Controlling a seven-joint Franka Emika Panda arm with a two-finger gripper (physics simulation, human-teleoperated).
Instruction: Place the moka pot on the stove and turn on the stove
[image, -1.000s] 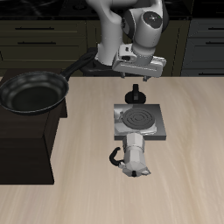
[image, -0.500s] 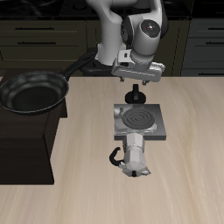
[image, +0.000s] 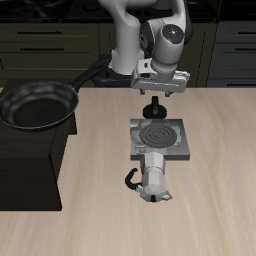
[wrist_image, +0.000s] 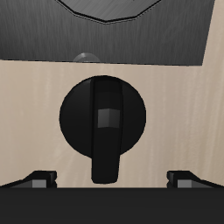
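Observation:
The stove is a flat grey hotplate with a dark ringed burner in the middle of the table. Its black round knob sits at its back edge. My gripper hangs open just above the knob, touching nothing. In the wrist view the knob with its bar grip lies straight below, between my spread fingertips, and the burner's edge shows beyond it. The silver moka pot with its black handle stands at the stove's front edge, nearer the table's front.
A black frying pan rests on a dark low cabinet on the table. Dark drawers line the back wall behind the robot's base.
My gripper has shifted very slightly above the knob. The moka pot, stove and pan have not moved.

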